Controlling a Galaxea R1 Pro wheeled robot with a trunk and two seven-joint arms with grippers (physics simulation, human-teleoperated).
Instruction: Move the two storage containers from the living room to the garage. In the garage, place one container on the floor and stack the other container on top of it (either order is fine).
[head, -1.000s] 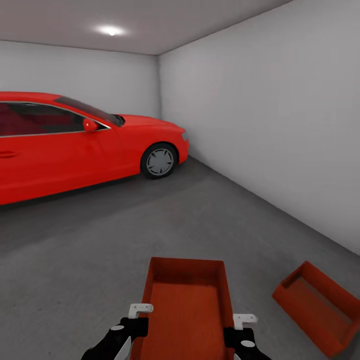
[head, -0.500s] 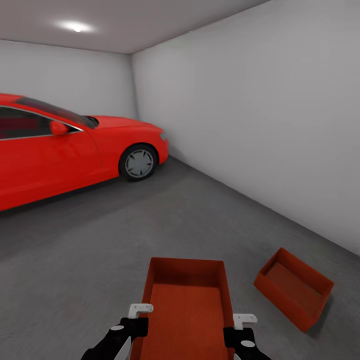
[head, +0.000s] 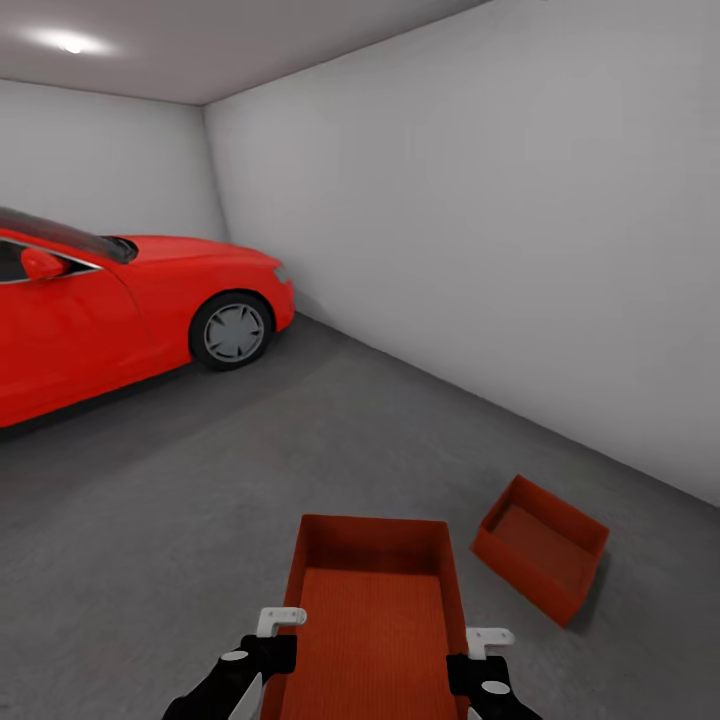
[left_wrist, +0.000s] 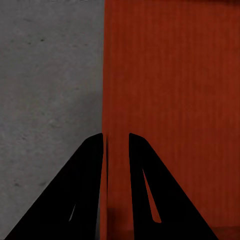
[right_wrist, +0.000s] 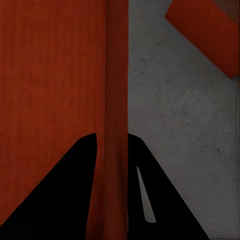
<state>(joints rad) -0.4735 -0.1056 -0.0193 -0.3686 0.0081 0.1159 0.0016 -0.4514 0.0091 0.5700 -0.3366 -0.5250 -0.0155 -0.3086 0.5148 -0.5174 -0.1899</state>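
A: How are the grippers set?

B: The left gripper (left_wrist: 116, 150) and right gripper (right_wrist: 111, 150) each pinch a long side wall of the carried container (head: 378, 620), fingers nearly together.

A: Will it handle well?

B: Probably light and stiff; thin walls could slip. The second container (head: 540, 546) sits on the garage floor (head: 250, 470) nearby, to the right.

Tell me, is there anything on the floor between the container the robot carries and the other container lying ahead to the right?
Nothing visible. The carried container is gripped on both side walls by the left gripper and right gripper. Between it and the container on the floor lies bare grey floor. The red car stands far off on the left.
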